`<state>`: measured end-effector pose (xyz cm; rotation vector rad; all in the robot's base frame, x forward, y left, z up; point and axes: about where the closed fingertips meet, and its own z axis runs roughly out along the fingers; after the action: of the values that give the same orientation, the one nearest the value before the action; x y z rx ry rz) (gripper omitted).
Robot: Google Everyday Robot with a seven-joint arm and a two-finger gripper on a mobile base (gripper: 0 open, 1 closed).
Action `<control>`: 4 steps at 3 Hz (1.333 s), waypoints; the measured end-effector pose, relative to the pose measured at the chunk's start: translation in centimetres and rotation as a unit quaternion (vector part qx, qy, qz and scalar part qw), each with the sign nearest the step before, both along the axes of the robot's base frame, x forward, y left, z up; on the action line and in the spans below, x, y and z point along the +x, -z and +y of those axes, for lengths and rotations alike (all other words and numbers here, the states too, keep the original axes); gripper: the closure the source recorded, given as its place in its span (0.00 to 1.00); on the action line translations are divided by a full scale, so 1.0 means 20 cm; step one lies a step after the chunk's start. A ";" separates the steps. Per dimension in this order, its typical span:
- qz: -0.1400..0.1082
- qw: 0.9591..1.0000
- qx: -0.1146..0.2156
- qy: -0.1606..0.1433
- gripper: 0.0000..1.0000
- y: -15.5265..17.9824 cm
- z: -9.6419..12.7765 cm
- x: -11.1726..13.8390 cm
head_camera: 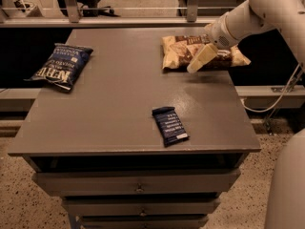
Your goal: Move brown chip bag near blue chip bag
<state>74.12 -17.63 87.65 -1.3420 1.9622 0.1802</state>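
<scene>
The brown chip bag (183,50) lies at the far right of the grey table (119,99), tan and dark brown with cream ends. The blue chip bag (61,66) lies at the far left edge, navy with white block letters. My gripper (199,60) hangs at the end of the white arm that comes in from the upper right. It is over the near middle of the brown bag, its cream fingers pointing down and to the left. The arm hides part of the bag's right half.
A small flat dark blue bar wrapper (169,125) lies near the table's front edge, right of centre. Drawers (138,187) sit under the tabletop. A rail and metal posts (71,4) run behind the table. A white cable (281,89) hangs at the right.
</scene>
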 end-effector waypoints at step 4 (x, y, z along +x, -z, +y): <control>-0.015 1.000 0.004 0.001 0.88 -0.08 -0.01 0.00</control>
<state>74.16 -17.76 89.18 -1.3304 1.9364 0.1667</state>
